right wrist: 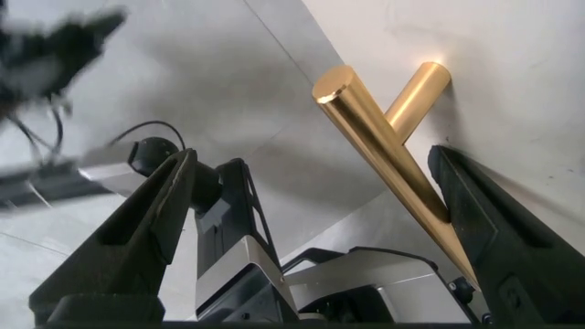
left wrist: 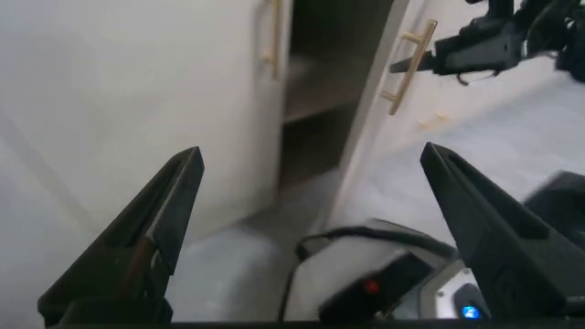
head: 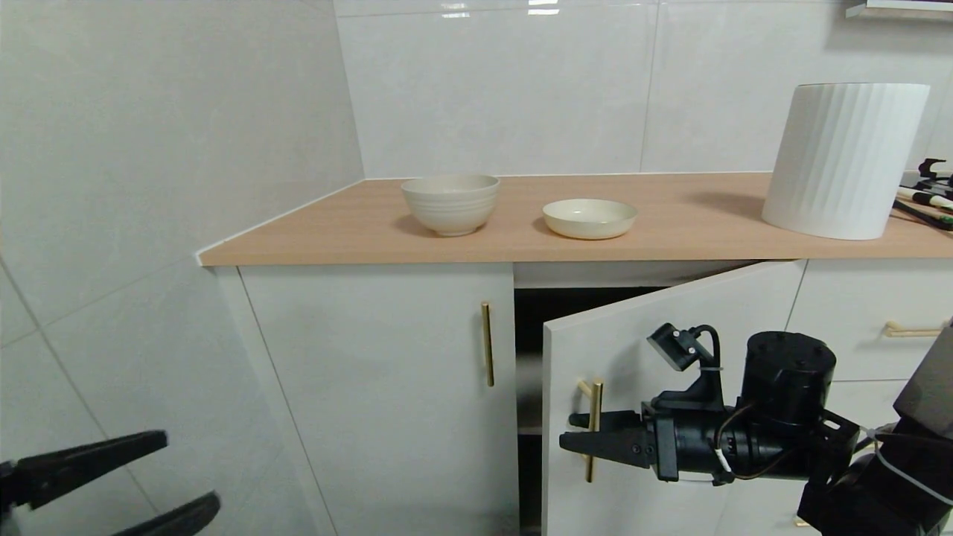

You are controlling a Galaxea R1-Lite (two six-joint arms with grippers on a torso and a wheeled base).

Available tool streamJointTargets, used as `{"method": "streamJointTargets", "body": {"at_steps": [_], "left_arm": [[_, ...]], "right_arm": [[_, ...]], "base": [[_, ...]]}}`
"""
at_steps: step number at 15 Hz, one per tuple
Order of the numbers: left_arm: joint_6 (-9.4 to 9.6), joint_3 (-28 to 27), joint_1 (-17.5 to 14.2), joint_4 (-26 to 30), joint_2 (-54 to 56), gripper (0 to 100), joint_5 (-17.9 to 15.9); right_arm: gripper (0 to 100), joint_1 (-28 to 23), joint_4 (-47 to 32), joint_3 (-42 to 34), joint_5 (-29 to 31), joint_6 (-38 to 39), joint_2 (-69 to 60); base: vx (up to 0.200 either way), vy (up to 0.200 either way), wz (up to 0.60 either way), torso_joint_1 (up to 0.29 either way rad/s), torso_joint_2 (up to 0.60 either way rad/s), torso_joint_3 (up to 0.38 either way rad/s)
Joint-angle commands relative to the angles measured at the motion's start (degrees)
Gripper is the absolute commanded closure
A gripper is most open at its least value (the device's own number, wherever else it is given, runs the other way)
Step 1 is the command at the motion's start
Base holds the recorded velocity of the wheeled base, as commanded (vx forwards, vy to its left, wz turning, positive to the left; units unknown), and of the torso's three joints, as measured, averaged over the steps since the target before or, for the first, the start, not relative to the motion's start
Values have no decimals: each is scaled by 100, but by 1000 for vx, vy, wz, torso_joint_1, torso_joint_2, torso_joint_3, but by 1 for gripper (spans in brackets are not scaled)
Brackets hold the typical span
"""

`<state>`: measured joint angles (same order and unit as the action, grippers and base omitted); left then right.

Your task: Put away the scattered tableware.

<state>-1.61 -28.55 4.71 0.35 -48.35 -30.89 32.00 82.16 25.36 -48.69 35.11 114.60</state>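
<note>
A ribbed cream bowl [head: 450,202] and a shallow cream dish [head: 590,217] stand side by side on the wooden counter [head: 692,216]. Below them, the right cabinet door [head: 633,350] hangs partly ajar. My right gripper [head: 577,432] is open at that door's gold handle [head: 593,428], one finger on each side of the bar. In the right wrist view the handle [right wrist: 384,146] runs between the spread fingers of the gripper [right wrist: 313,155], closer to one of them. My left gripper [head: 182,476] is open and holds nothing, low at the left in front of the tiled wall; the left wrist view looks between its fingers [left wrist: 311,153] at the cabinet.
A tall white ribbed container [head: 845,160] stands on the counter at the right, with dark utensils [head: 927,197] beside it. The left cabinet door [head: 372,387] is closed, its gold handle [head: 487,344] upright. A shelf [left wrist: 315,91] shows in the dark opening. A tiled wall closes off the left side.
</note>
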Motion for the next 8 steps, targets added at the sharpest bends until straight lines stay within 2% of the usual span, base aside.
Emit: {"method": "streamJointTargets", "body": {"at_steps": [1,2,4,6,7,8], "left_arm": [[-24,-458,734,-1011,-2680,0,-286],[-50,-450,980,-1486,-3286,0,-277],[-147,-441,1322,-1890,-3866,0,-260],[-384,-441,1560,-2083,-4130,0,-260],[-621,-441,1779,-2321,-4394,0,-260],[-709,-371,1867,-2470,-4438,0,-242]], "right_arm": [[0,8,-25,-13,0,-4,106],[0,8,1,-13,0,-4,150],[0,8,72,-31,0,5,168],[0,8,80,-40,9,5,168],[0,8,80,-57,0,5,176],[0,8,80,-66,0,5,185]], "base": [[0,0,0,0,0,0],[0,0,0,0,0,0],[0,0,0,0,0,0],[0,0,0,0,0,0],[0,0,0,0,0,0],[0,0,0,0,0,0]]}}
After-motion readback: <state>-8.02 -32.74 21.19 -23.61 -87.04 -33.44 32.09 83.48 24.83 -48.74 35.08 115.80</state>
